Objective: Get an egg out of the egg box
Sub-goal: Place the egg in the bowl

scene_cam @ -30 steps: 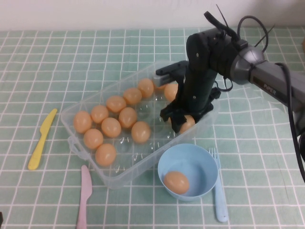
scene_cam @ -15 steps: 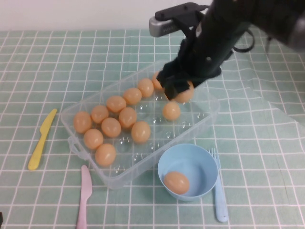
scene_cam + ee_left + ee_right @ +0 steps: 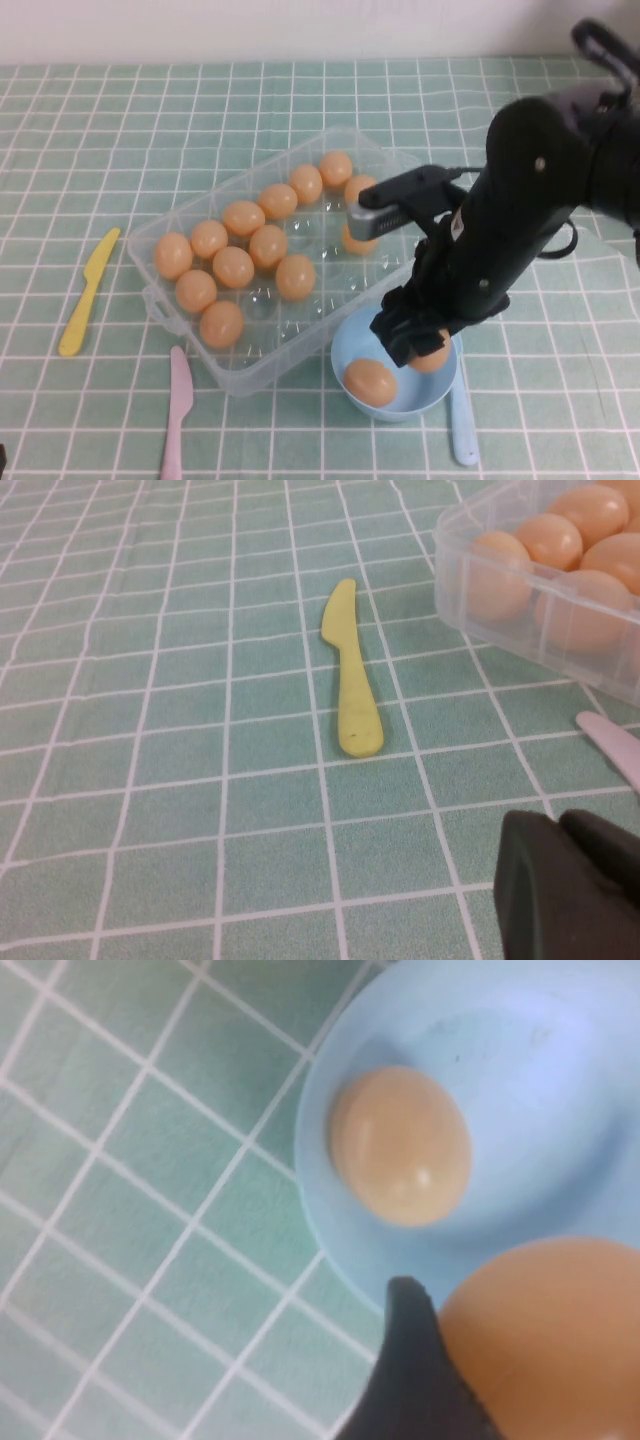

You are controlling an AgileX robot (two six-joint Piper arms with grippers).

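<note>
Green checked cloth with white grid lines covers the worktop [image 3: 120, 120], seen from the raised camera against a pale wall. From the right the dark right arm reaches in, bent steeply downward, so that the right end effector [image 3: 418, 345] hangs over the light-blue bowl [image 3: 345, 345], pinching the egg [image 3: 432, 356] between its fingers; the egg is out of the egg box [image 3: 250, 375] and just above the bowl's inside. One other egg [image 3: 370, 382] lies in the bowl. In the clear egg box, which sits slantwise just beside the bowl, thirteen eggs can be counted: eleven in rows from its left end, and two near the far right corner, one of them partly hidden behind the arm. Three pieces of plastic cutlery lie on the cloth: one yellow knife [image 3: 88, 292] left of the box, one pink knife [image 3: 177, 412] in front of it, one pale-blue fork [image 3: 460, 415] touching or just beside the bowl's right side.

Seen from the left wrist, the left end effector [image 3: 570, 885] shows only as a dark tip low over the cloth, and I cannot tell how its fingers stand. It hangs near the yellow knife, with a corner of the egg box and six eggs beyond.

Seen from the right wrist, one dark finger [image 3: 415, 1380] presses against the held egg, with the bowl and its single resting egg beneath.
</note>
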